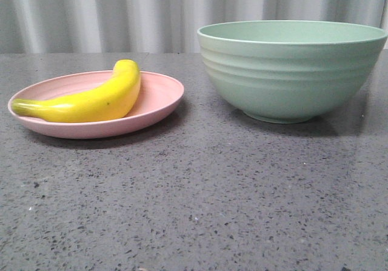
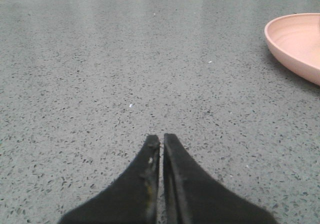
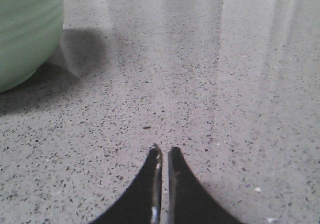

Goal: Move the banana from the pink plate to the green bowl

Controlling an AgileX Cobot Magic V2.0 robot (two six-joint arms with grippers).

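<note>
The yellow banana (image 1: 97, 98) lies across the pink plate (image 1: 159, 95) at the left of the front view, its greenish stem end toward the left rim. The green bowl (image 1: 291, 71) stands upright to the right of the plate and looks empty. Neither gripper shows in the front view. My left gripper (image 2: 161, 139) is shut and empty, low over bare tabletop, with the plate's rim (image 2: 295, 43) some way off. My right gripper (image 3: 165, 151) is shut and empty over the tabletop, with the bowl's ribbed side (image 3: 25, 33) some way off.
The grey speckled tabletop (image 1: 200, 204) stretches in front of the plate and bowl. A pale pleated curtain (image 1: 121, 10) hangs behind the table's far edge.
</note>
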